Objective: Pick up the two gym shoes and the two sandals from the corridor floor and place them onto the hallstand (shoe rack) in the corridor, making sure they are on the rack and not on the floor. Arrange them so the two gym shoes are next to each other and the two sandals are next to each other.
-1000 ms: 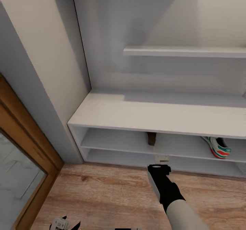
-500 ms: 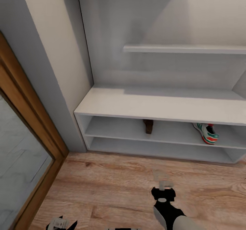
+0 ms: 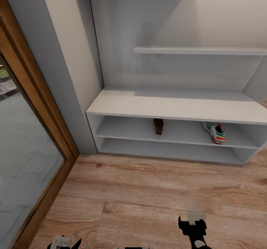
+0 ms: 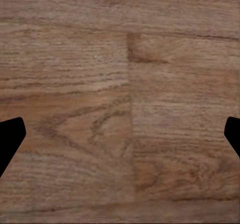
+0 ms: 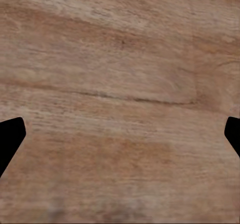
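My right gripper point(image 3: 194, 219) and left gripper point(image 3: 63, 242): fingers apart, empty, over light brown wood-plank floor point(image 3: 141, 193). Well ahead, light grey two-tier hallstand point(image 3: 178, 106) holds one dark brown sandal point(image 3: 158, 126) and one white green-striped gym shoe point(image 3: 215, 132) on upper tier, well apart. Judge half done; other two unseen.

A sandal point(image 3: 158, 126) and a gym shoe point(image 3: 215, 132) are sitting well apart on the hallstand's point(image 3: 174, 106) upper tier, the shoe lying rightward, the corridor floor point(image 3: 148, 193) stretching before it.
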Tool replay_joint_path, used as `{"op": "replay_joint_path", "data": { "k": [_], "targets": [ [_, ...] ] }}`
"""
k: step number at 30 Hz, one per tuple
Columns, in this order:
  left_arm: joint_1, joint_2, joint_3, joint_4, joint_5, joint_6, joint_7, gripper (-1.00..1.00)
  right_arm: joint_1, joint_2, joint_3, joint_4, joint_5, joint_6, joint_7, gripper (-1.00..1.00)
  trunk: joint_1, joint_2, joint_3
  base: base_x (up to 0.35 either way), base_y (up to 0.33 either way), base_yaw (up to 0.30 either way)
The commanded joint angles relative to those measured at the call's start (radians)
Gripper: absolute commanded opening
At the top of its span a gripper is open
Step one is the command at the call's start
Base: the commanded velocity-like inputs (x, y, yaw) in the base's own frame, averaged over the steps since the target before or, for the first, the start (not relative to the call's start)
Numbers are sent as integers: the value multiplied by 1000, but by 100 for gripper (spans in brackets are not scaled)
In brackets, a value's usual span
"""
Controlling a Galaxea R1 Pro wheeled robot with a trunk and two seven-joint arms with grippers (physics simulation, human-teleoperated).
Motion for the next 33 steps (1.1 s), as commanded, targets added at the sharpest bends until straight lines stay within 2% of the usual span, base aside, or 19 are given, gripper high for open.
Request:
{"op": "replay_joint_path", "data": {
  "k": [1, 2, 4, 5, 12, 33],
  "targets": [
    [-1, 0, 4, 2, 7, 1, -5, 100, 7, -6, 2, 1, 11, -3, 8, 100, -1, 0, -1, -337, 0, 0],
    [-1, 1, 4, 10, 8, 1, 15, 100, 32, -24, 2, 2, 12, -25, 54, 100, -1, 0, -1, -333, 0, 0],
    [-1, 1, 4, 20, 11, -1, 29, 100, 43, -33, 2, 3, 13, -50, 71, 100, -1, 0, -1, -314, 0, 0],
    [-1, 0, 4, 39, 24, -25, 42, 100, 53, -37, 2, 3, 13, -82, 85, 100, -1, 0, -1, -135, 0, 0],
    [-1, 0, 3, 71, 51, -67, 47, 100, 57, -29, 2, 4, 13, -94, 90, 100, -1, 0, -1, -49, 0, 0],
    [-1, -2, 3, 76, 53, -71, 47, 100, 57, -29, 0, 3, 10, -94, 88, 100, -1, 0, -1, -1, 0, 0]
  ]
}}
